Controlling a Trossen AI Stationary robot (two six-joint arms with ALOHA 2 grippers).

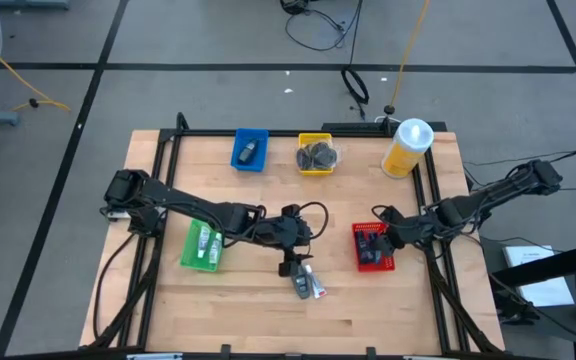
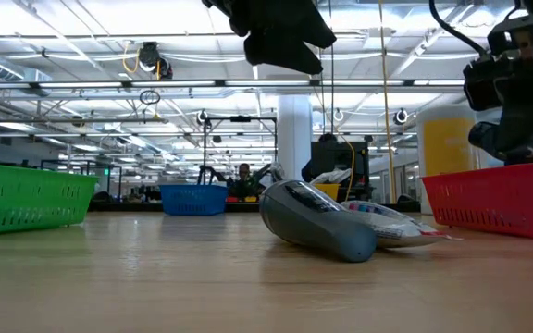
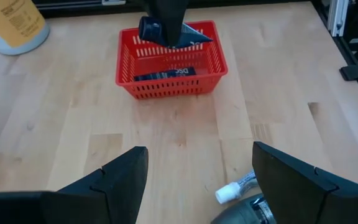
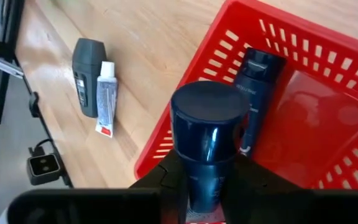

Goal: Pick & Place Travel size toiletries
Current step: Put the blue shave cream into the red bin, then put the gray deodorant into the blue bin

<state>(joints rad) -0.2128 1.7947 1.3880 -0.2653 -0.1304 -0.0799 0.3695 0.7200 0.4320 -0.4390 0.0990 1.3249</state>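
Observation:
My right gripper [image 4: 207, 183] is shut on a dark blue mini bottle [image 4: 207, 140] above the red tray [image 4: 303, 118], which holds another dark bottle [image 4: 258, 93]. In the high view the right gripper [image 1: 384, 229] is over the red tray's [image 1: 373, 262] middle. My left gripper [image 3: 197, 158] is open and hovers at mid-table, well above a grey oblong item [image 1: 299, 284] and a white tube [image 1: 315, 286] that lie side by side on the wood. The low view shows the grey item [image 2: 317, 222] and the tube [image 2: 398, 227] flat on the table, under the left gripper [image 2: 280, 32]. My right gripper pinches the dark blue mini bottle between its two fingers by the lower body [image 4: 205, 177], below the round cap [image 4: 207, 109]. The cap end sticks out past the fingertips. The bottle is lifted clear, over the red tray's middle.
A green tray [image 1: 201, 246] sits left of centre, with a blue tray [image 1: 250, 150] and a yellow tray [image 1: 315, 153] at the far edge. A big yellow bottle with a white cap [image 1: 408, 147] stands far right. Black frame rails run along both table sides.

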